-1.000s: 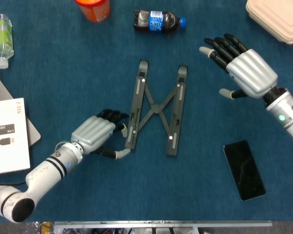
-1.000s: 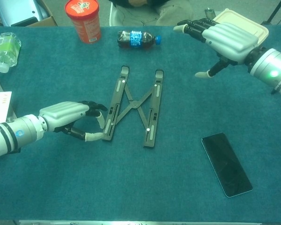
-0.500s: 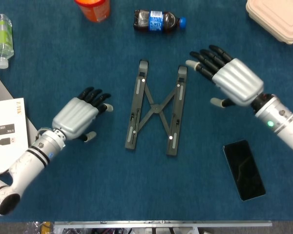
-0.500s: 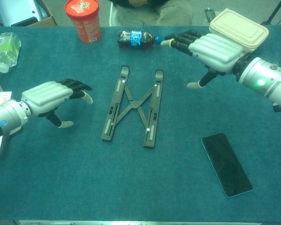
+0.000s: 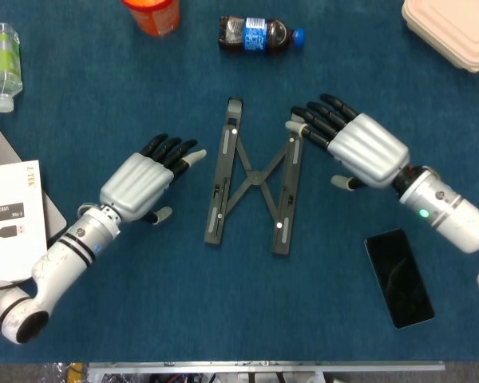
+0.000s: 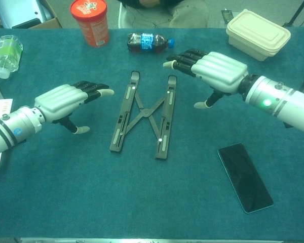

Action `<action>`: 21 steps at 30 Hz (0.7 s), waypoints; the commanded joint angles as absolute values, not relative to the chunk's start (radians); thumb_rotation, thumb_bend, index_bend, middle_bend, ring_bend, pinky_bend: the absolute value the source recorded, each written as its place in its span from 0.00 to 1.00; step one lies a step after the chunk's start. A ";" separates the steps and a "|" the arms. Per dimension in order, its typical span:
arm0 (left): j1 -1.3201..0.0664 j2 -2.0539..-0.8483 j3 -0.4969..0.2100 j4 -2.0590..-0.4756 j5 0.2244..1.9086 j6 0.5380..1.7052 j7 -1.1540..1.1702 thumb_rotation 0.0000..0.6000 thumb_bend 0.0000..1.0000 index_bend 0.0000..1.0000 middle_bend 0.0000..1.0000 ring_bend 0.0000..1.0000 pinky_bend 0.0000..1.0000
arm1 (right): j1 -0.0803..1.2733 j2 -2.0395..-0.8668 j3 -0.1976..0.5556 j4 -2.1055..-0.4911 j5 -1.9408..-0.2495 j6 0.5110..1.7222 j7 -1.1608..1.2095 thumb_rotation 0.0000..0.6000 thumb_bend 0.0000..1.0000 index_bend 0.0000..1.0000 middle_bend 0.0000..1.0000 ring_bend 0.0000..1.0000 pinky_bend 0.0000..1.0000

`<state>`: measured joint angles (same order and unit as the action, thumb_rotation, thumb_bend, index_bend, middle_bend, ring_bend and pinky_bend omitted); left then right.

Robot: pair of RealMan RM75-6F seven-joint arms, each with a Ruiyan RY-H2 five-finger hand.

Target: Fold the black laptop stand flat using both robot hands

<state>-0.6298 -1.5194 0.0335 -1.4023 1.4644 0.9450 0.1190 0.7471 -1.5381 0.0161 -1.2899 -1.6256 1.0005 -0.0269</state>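
Two open robot hands, left [image 5: 142, 180] and right [image 5: 359, 147], one laptop stand [image 5: 256, 179], seemingly untouched.

Blue table [image 5: 144, 303] with stand [image 5: 255, 179], phone [image 5: 398, 278], bottle [image 5: 259, 34]

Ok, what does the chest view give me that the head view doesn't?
Only the chest view shows the whole lunch box, the full red canister and a seated person behind the table. The head view shows more of the white box with a cable picture and the laptop edge beneath it. Both show the laptop stand, left hand, right hand, phone, cola bottle and clear bottle.
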 commanded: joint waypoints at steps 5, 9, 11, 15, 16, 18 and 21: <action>-0.640 -1.554 0.012 -1.389 1.416 0.910 0.150 1.00 0.25 0.00 0.00 0.00 0.00 | 0.754 -1.587 0.006 -1.241 -1.632 0.992 -0.014 1.00 0.12 0.00 0.00 0.00 0.00; -0.641 -1.574 0.007 -1.376 1.402 0.900 0.150 1.00 0.25 0.00 0.00 0.00 0.00 | 0.757 -1.613 0.001 -1.209 -1.628 0.980 -0.011 1.00 0.12 0.00 0.00 0.00 0.00; -0.643 -1.582 0.006 -1.371 1.400 0.896 0.150 1.00 0.25 0.00 0.00 0.00 0.00 | 0.759 -1.626 -0.002 -1.193 -1.629 0.977 -0.010 1.00 0.12 0.00 0.00 0.00 0.00; -0.643 -1.593 0.005 -1.366 1.397 0.894 0.149 1.00 0.25 0.00 0.00 0.00 0.00 | 0.764 -1.653 -0.006 -1.160 -1.634 0.973 -0.007 1.00 0.12 0.00 0.00 0.00 0.00; -0.642 -1.595 0.004 -1.366 1.395 0.894 0.148 1.00 0.25 0.00 0.00 0.00 0.00 | 0.766 -1.659 -0.006 -1.152 -1.635 0.972 -0.006 1.00 0.12 0.00 0.00 0.00 0.00; -0.643 -1.599 0.004 -1.365 1.394 0.892 0.149 1.00 0.25 0.00 0.00 0.00 0.00 | 0.771 -1.676 -0.008 -1.128 -1.641 0.971 -0.005 1.00 0.12 0.00 0.00 0.00 0.00; -0.641 -1.602 0.002 -1.365 1.394 0.896 0.146 1.00 0.25 0.00 0.00 0.00 0.00 | 0.779 -1.700 -0.008 -1.096 -1.648 0.971 -0.004 1.00 0.12 0.00 0.00 0.00 0.00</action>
